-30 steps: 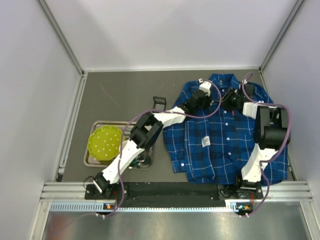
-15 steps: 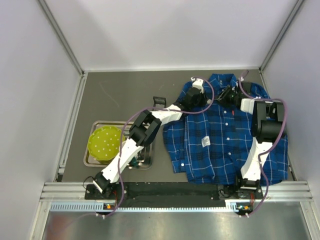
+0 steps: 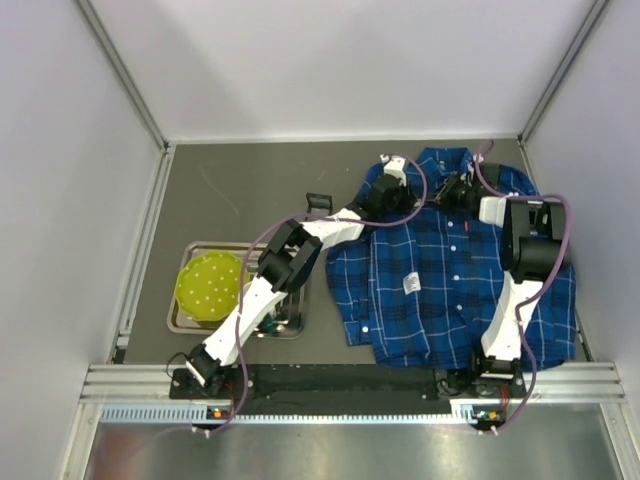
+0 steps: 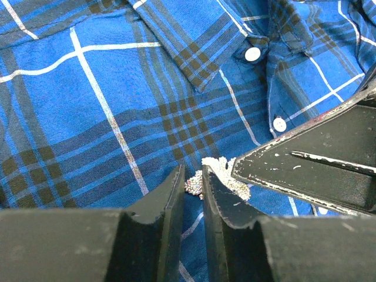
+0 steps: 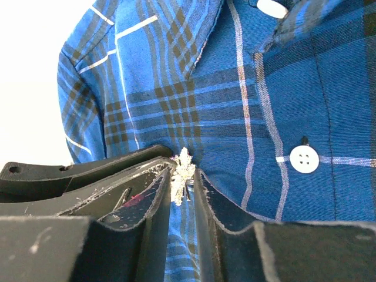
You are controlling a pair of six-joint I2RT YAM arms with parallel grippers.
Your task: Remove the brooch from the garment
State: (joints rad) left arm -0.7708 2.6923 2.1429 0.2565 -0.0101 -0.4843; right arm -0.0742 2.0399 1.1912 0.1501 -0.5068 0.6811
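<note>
The garment [image 3: 450, 265], a blue plaid shirt, lies flat at the right of the table. The brooch [image 4: 196, 184], a tiny silvery cluster, sits just below the collar. My left gripper [image 4: 192, 176] has its jaws nearly together, with one end of the brooch at the tips. In the right wrist view the brooch [image 5: 183, 171] stands between the tips of my right gripper [image 5: 183, 176], whose jaws are narrow around it. The right gripper's finger [image 4: 305, 167] crosses the left wrist view and covers part of the brooch. From above, both grippers meet at the collar, left [image 3: 390, 190] and right [image 3: 453, 190], and hide the brooch.
A metal tray [image 3: 190, 320] holding a yellow-green dotted plate [image 3: 209, 285] stands at the left. A small black clip-like object [image 3: 318, 204] lies beside the left arm. A white cloth tag [image 3: 410, 284] and white buttons [image 5: 304, 158] are on the shirt. Walls enclose the table.
Over the last second both grippers moved a little down and left toward the collar. They have stayed still for the last half second.
</note>
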